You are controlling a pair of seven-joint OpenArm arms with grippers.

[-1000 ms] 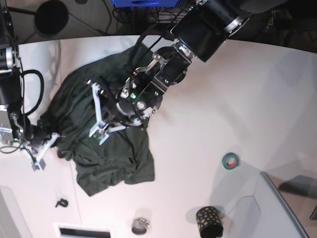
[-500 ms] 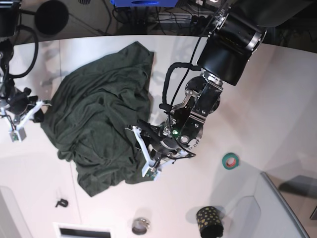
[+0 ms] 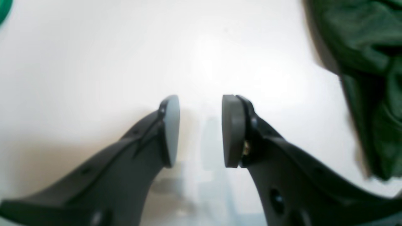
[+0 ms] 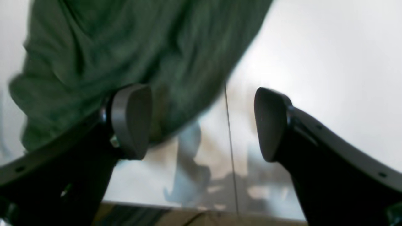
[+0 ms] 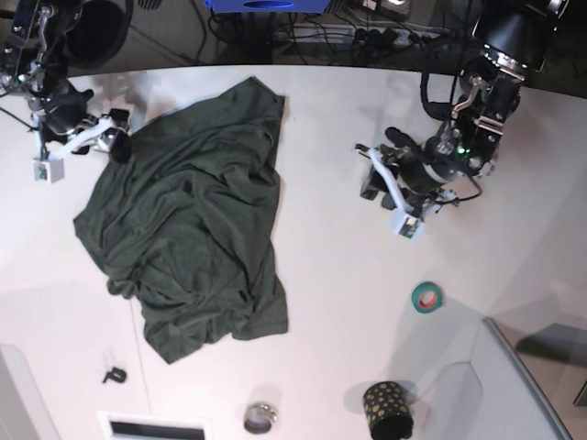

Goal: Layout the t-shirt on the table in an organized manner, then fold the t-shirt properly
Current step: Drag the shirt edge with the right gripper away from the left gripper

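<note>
The dark green t-shirt [image 5: 188, 220] lies rumpled on the left half of the white table [image 5: 348, 302], with nothing touching it. My right gripper [image 5: 69, 151] hovers at the shirt's far left corner; in the right wrist view it [image 4: 201, 122] stands wide open and empty, with the t-shirt [image 4: 141, 47] behind its left finger. My left gripper [image 5: 387, 197] is well to the shirt's right over bare table. In the left wrist view it [image 3: 200, 125] is open with nothing between the pads, and the t-shirt's edge [image 3: 370, 62] shows at the right.
A green tape roll [image 5: 425, 296] lies right of centre. A black dotted cup [image 5: 385, 410] and a small metal ring [image 5: 260, 417] stand near the front edge. A grey bin [image 5: 523, 385] fills the front right corner. A small black clip [image 5: 114, 374] lies at the front left.
My right gripper has let go of the shirt's left edge, opened and moved to the far left corner. My left arm has pulled away to the right. The shirt lies much as it did before.
</note>
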